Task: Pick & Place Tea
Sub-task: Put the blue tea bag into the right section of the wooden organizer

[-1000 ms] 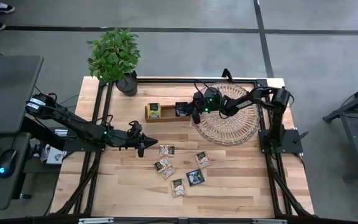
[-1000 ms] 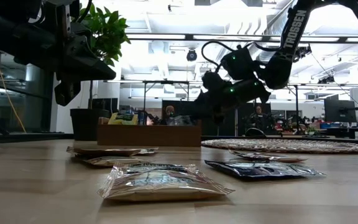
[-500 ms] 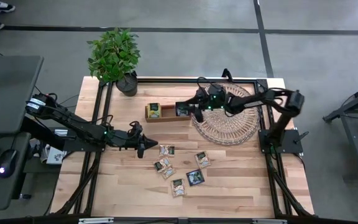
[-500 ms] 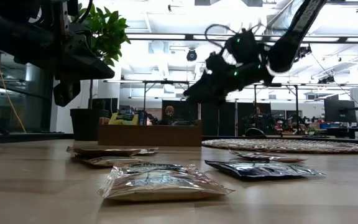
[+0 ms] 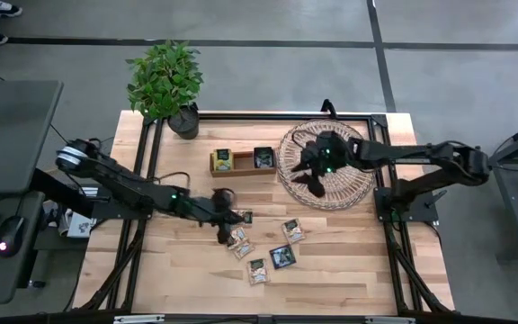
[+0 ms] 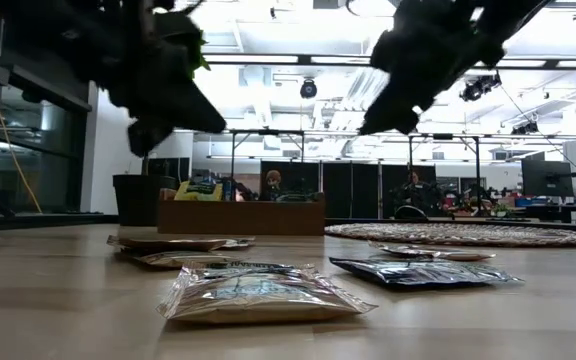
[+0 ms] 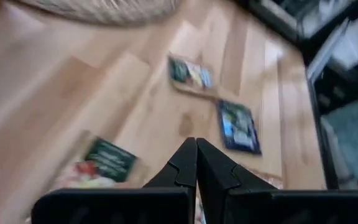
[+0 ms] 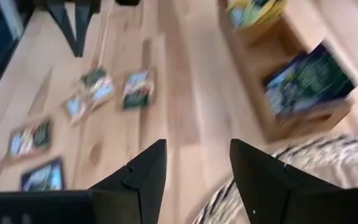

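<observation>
Several small flat tea sachets lie on the wooden table: one [image 5: 241, 217], a pair [image 5: 238, 243], and others [image 5: 292, 230], [image 5: 282, 256], [image 5: 258, 270]. My left gripper [image 5: 225, 223] hovers shut just above the leftmost of them; its wrist view shows the closed fingers [image 7: 196, 158] over sachets [image 7: 190, 73], [image 7: 238, 126]. The wooden box [image 5: 241, 161] holds a yellow sachet [image 5: 226, 160] and a dark one [image 5: 263, 157], also seen as the dark sachet [image 8: 309, 78]. My right gripper [image 5: 313, 176] hangs open and empty over the wicker tray [image 5: 349, 189].
A potted plant [image 5: 167, 85] stands at the table's far left corner. Black frame rails run along the left and right edges. In the low view both grippers, left [image 6: 148, 135] and right [image 6: 383, 115], are well above the table.
My right gripper has risen and pulled back from the box's right end toward the table's right, over the wicker tray, leaving the dark sachet in the box. My left gripper has moved toward the right, over the loose sachets, staying shut.
</observation>
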